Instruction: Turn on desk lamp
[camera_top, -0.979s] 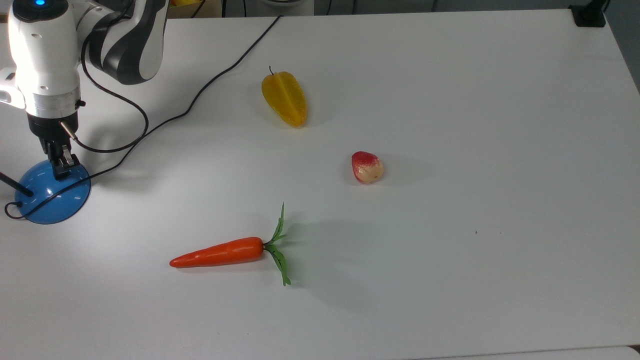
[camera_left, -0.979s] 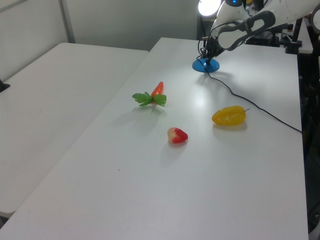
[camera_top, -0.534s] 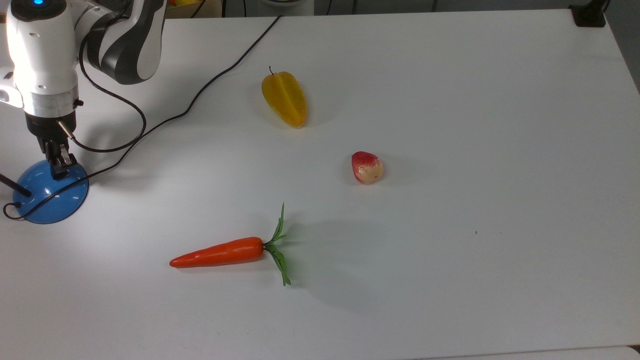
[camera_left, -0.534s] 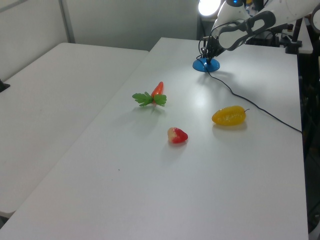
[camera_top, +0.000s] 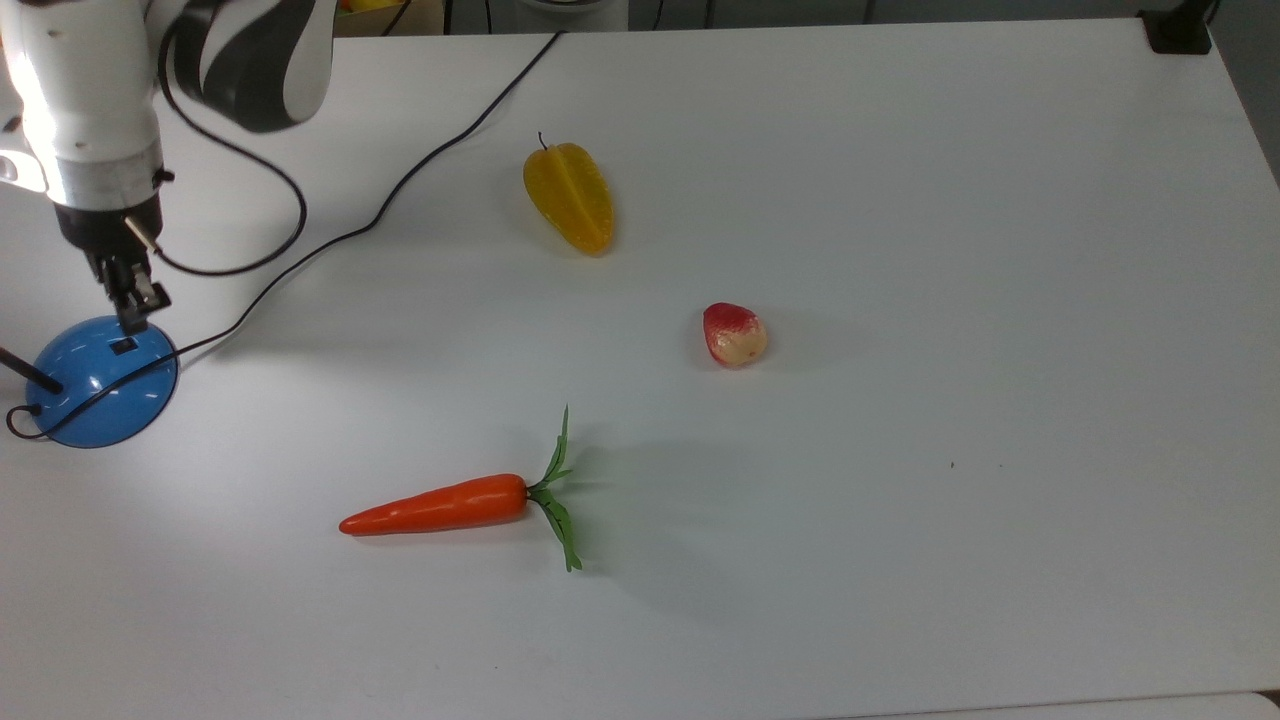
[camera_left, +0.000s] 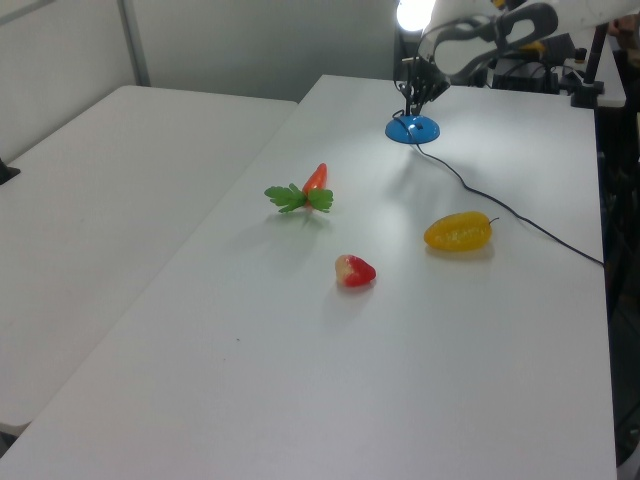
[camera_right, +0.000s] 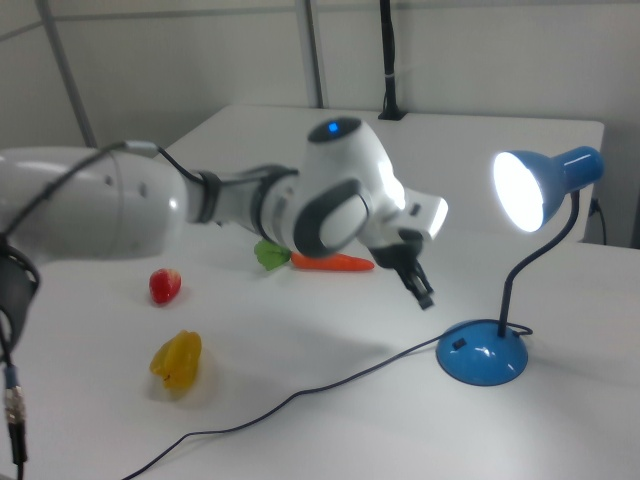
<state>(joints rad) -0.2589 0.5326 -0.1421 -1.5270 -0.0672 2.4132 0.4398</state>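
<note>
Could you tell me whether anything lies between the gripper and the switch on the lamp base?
Nothing does. In the right view the gripper hangs apart from the lamp base, with open air between it and the switch.

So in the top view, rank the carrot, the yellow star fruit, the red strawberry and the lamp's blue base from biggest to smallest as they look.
1. carrot, longest with its leaves
2. blue base of the desk lamp
3. yellow star fruit, close to the base in extent, so this pair is unsure
4. red strawberry, clearly smallest
</note>
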